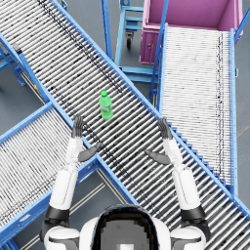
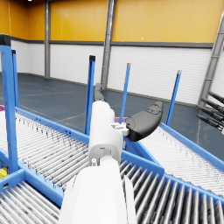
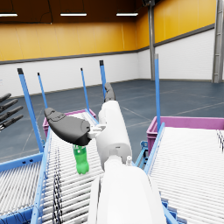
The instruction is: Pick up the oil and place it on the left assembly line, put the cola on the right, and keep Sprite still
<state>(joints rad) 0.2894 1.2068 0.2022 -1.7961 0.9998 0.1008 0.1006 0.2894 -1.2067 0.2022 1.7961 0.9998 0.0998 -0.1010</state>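
Observation:
A green Sprite bottle (image 1: 105,105) stands upright on the middle roller conveyor (image 1: 127,141); it also shows as the green bottle (image 3: 80,159) in the right wrist view. My left hand (image 1: 80,141) hovers open over the conveyor's near-left edge, short of the bottle. My right hand (image 1: 165,144) is open too, over the conveyor to the right of the bottle and nearer me. Both palms face each other with the thumbs pointing inward, and neither holds anything. The left hand (image 2: 140,122) and the right hand (image 3: 68,126) show their dark thumbs in the wrist views. I see no oil or cola bottle.
A second roller line (image 1: 29,151) branches off at the left and a third (image 1: 195,97) runs at the right, ending at a pink bin (image 1: 195,14). Blue rails and upright posts (image 2: 89,94) border the lines. Grey floor lies between them.

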